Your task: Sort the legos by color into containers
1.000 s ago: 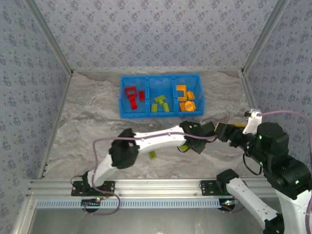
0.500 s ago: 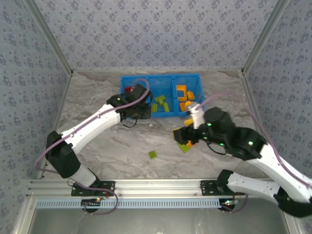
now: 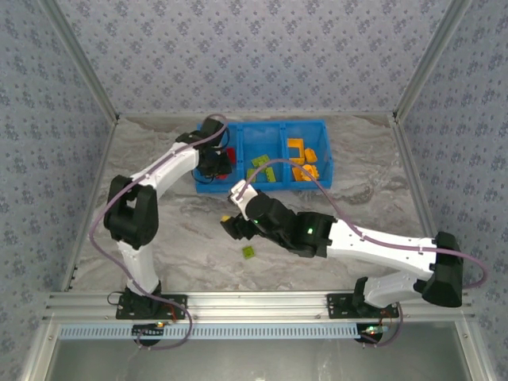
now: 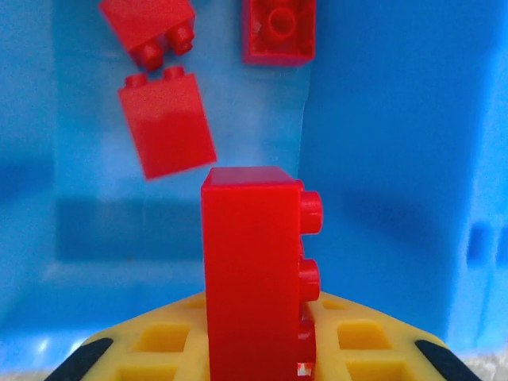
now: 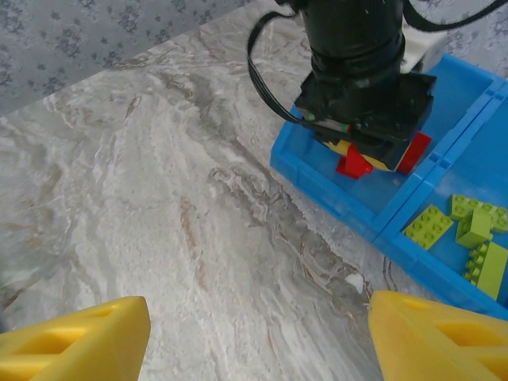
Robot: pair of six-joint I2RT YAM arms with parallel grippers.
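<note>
My left gripper hangs over the left compartment of the blue bin, shut on an upright red lego between its yellow fingers. Below it, three red legos lie on that compartment's floor. Green legos fill the middle compartment and orange ones the right. One green lego lies on the table. My right gripper is over bare table in front of the bin, open, nothing between its fingertips. From the right wrist, the left gripper sits over the bin.
The marble-patterned table is walled by patterned panels on three sides. My right arm stretches across the table's front half. A metal rail runs along the near edge.
The left gripper moved from the bin's front edge to over the left compartment, still holding the red lego. The right arm swung left across the table, its gripper staying open.
</note>
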